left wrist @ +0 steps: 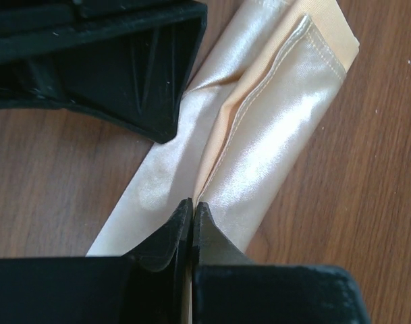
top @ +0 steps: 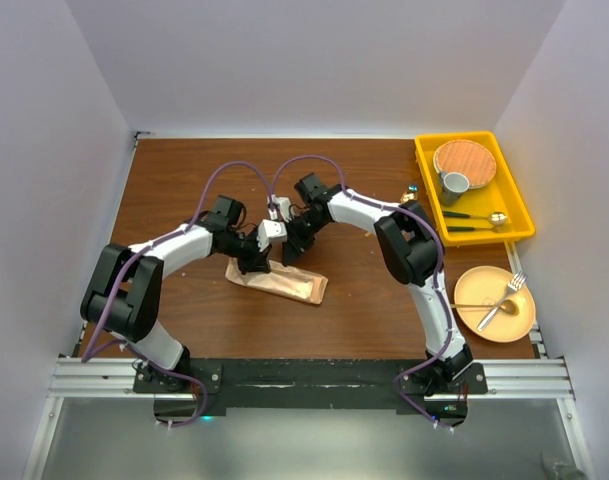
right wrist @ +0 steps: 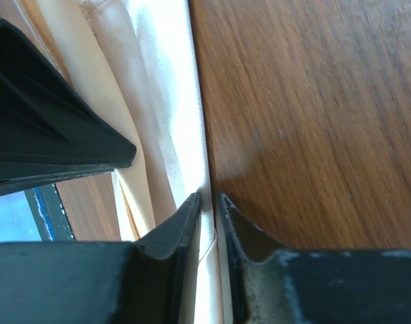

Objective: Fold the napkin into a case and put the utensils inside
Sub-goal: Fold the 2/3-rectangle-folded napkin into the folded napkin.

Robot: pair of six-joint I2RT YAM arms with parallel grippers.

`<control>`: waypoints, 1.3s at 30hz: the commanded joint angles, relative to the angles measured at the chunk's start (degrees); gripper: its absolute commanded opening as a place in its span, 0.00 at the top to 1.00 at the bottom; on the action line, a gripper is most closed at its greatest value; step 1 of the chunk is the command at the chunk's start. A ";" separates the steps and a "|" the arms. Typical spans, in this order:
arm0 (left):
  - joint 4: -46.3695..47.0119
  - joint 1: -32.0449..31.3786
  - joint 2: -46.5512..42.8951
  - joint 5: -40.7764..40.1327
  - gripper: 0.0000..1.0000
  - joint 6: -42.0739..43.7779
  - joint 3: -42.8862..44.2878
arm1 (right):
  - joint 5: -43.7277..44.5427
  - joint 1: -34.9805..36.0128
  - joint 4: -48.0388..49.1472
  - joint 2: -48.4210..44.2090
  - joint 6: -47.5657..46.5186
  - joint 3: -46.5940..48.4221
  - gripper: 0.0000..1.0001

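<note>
The peach satin napkin lies folded into a narrow layered strip on the wooden table. My left gripper is at the strip's left part; in the left wrist view its jaws are shut on a fold of the napkin. My right gripper is just beside it; in the right wrist view its jaws are closing on the napkin's long edge. A silver fork and a gold spoon lie on a round orange plate at the right. Two dark-handled gold utensils lie in the yellow tray.
The yellow tray at the back right holds a wood-toned plate and a grey cup. Each wrist view shows the other gripper's black finger close by: in the left wrist view and in the right wrist view.
</note>
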 commanded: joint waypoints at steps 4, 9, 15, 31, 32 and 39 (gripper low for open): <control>6.60 -0.22 -0.08 -0.84 1.00 -5.71 -0.14 | -1.37 0.44 -0.99 1.69 -2.89 2.88 0.98; 10.81 -0.14 2.21 -3.65 1.00 -9.14 0.04 | -1.63 0.45 -1.34 2.92 -3.86 4.11 1.00; 10.21 -0.22 5.99 -5.50 1.00 -10.28 1.09 | -1.81 0.44 -1.87 3.63 -4.38 4.99 1.00; 7.14 -0.22 10.82 -8.67 1.00 -12.04 1.44 | 0.39 -9.30 -5.38 -6.99 0.36 7.36 0.59; 7.05 -0.22 11.17 -9.11 1.00 -12.39 1.53 | 0.22 -10.44 -6.69 -7.70 0.01 7.36 0.58; 4.41 -0.05 13.72 -10.87 1.00 -15.46 4.16 | -2.50 -11.68 -1.09 -19.91 7.03 -3.59 0.49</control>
